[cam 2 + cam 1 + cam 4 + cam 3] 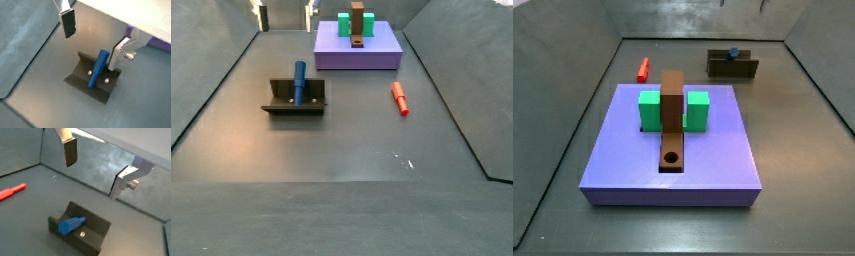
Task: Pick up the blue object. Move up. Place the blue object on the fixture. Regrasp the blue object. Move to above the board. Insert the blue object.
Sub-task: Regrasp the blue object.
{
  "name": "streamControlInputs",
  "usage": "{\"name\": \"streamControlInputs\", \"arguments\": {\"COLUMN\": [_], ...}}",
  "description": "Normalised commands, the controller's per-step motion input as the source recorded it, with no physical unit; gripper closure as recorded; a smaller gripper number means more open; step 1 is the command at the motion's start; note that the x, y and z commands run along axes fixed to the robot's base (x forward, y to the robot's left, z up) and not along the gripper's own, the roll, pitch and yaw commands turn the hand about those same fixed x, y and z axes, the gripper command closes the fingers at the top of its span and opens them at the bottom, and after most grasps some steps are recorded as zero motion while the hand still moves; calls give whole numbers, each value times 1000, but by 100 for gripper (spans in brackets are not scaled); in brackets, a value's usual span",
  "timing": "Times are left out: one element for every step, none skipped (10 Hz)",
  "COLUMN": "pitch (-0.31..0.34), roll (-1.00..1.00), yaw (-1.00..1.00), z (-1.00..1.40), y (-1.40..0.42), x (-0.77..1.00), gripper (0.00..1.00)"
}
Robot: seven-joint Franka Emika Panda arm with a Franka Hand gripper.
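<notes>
The blue object (99,67) is a short blue rod that lies tilted in the fixture (79,75), with nothing gripping it. Both side views show the blue object (299,84) on the dark fixture (278,106), with its upper end (734,53) sticking out above the fixture's wall (734,68). My gripper (95,39) hangs open above it, fingers wide apart with nothing between them. It also shows as the gripper (97,168) and, at the far edge, the gripper (286,12). The brown board (672,120) runs through a green block (649,110) and has a round hole near its near end.
A purple platform (714,160) carries the board and green block. A red peg (644,69) lies on the grey floor between the platform and the wall; it shows again as the red peg (400,97) and the red peg (12,191). Grey walls enclose the floor.
</notes>
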Motion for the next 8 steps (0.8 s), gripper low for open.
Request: {"name": "streamControlInputs", "arguments": {"pitch": [0, 0, 0, 0, 0, -100, -166, -137], "roll": [1000, 1000, 1000, 1000, 1000, 557, 331, 243], "yaw": [11, 17, 20, 26, 54, 249, 374, 500], "z": [0, 0, 0, 0, -14, -289, -374, -360], "y": [0, 0, 0, 0, -14, -243, -309, -246], "x": [0, 0, 0, 0, 0, 40, 214, 269], "gripper": [0, 0, 0, 0, 0, 0, 0, 0]}}
